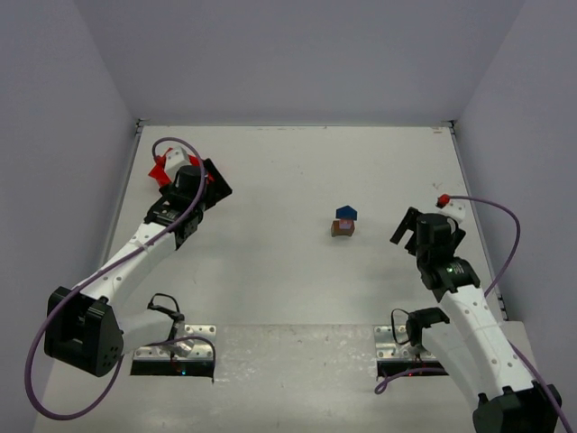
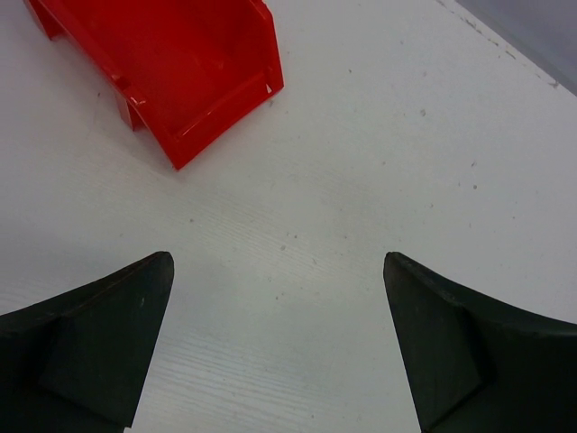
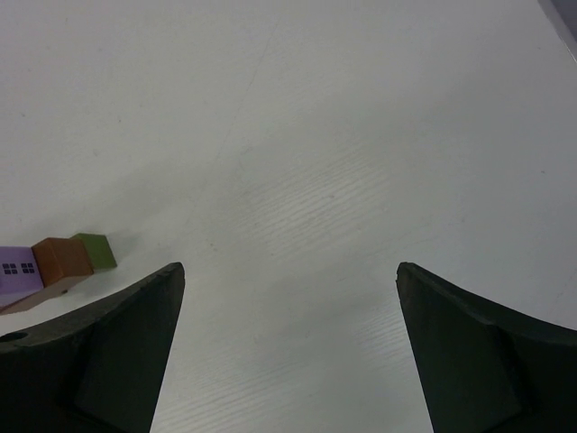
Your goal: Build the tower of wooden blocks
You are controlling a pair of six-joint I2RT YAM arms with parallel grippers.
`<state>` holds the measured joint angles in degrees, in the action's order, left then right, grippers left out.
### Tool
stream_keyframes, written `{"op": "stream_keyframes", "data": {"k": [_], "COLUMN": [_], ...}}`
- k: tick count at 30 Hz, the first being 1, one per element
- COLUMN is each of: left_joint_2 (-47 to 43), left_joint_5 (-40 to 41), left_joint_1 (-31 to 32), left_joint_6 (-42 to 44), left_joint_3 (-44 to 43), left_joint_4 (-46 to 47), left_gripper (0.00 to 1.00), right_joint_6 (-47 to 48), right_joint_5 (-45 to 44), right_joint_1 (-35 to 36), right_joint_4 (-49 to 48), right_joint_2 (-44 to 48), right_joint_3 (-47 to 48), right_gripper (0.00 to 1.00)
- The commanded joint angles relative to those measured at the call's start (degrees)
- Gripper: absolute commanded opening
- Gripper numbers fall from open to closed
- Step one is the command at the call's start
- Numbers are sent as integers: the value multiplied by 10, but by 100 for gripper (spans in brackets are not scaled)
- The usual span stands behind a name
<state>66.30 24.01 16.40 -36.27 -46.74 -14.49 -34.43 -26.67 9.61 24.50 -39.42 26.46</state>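
Small tower of painted wooden blocks, dark blue wedge on top, stands right of centre. Left gripper gapes empty by the red plastic bin, far left; right gripper gapes empty right of the tower.

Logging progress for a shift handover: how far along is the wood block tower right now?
Done, apparently: the wood block tower sits mid-table as one cluster, blue wedge uppermost. In hand: nothing; left claw and right claw are open and empty, away from it. Left: possibly nothing; no loose blocks show, and the visible part of the red bin holds none.
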Motion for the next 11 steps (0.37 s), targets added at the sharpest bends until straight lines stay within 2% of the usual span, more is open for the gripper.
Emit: {"op": "stream_keyframes", "data": {"k": [1,11], "left_joint_2": [-14,-16], "left_joint_5": [17,18], "left_joint_1": [-5,-5], "left_joint_6": [-5,-4], "left_joint_3": [4,6], "left_joint_4": [24,31], "left_gripper": [100,100], "right_joint_6": [-48,-62], "right_joint_5": [-34,-39], "right_joint_1": [-2,-1], "right_joint_4": [-16,-32], "right_joint_2": [14,50], "right_joint_3": [8,-11], "right_gripper": [99,99]}}
